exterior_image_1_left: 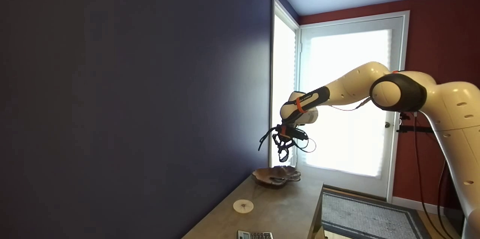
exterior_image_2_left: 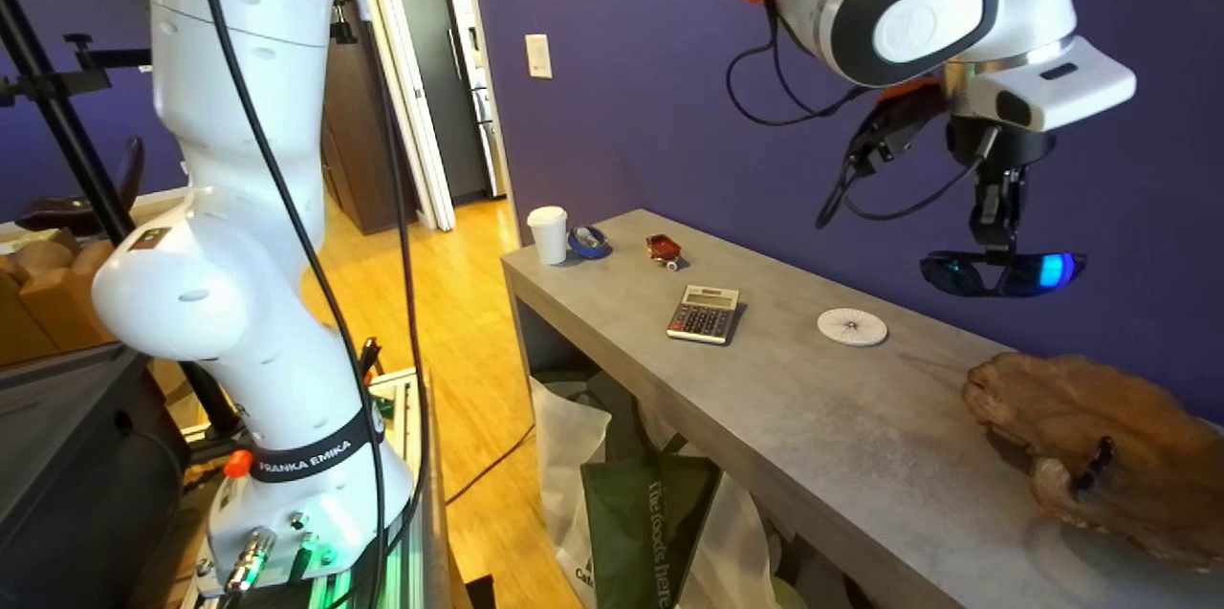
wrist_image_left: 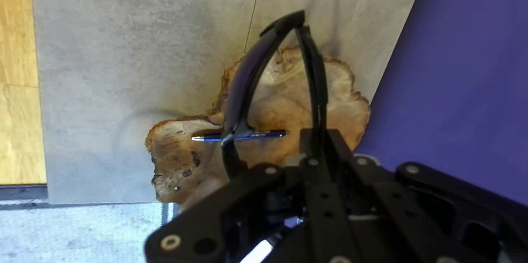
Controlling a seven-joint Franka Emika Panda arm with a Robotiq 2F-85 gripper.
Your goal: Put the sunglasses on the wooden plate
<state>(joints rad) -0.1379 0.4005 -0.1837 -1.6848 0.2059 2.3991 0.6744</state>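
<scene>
The dark sunglasses (exterior_image_2_left: pixel 1038 274) hang in the air from my gripper (exterior_image_2_left: pixel 997 250), lenses spread to both sides of it. They also show in an exterior view (exterior_image_1_left: pixel 284 155) and in the wrist view (wrist_image_left: pixel 246 85). In the wrist view the gripper (wrist_image_left: pixel 317 141) is shut on the thin black temples. The reddish-brown wooden plate (wrist_image_left: pixel 344 108), with an uneven rim, lies below the sunglasses in the wrist view. It stands on the table in both exterior views (exterior_image_1_left: pixel 265 175) (exterior_image_2_left: pixel 1147 418). The sunglasses are apart from the plate.
A blue pen (wrist_image_left: pixel 266 134) lies on the plate. A flat white disc (exterior_image_2_left: pixel 851 327) and a calculator (exterior_image_2_left: pixel 705 313) lie on the grey table (exterior_image_2_left: pixel 803 418). A white cup (exterior_image_2_left: pixel 548 234), a blue roll (exterior_image_2_left: pixel 588 243) and a small red object (exterior_image_2_left: pixel 664 250) stand farther along. A purple wall (wrist_image_left: pixel 462 89) borders the table.
</scene>
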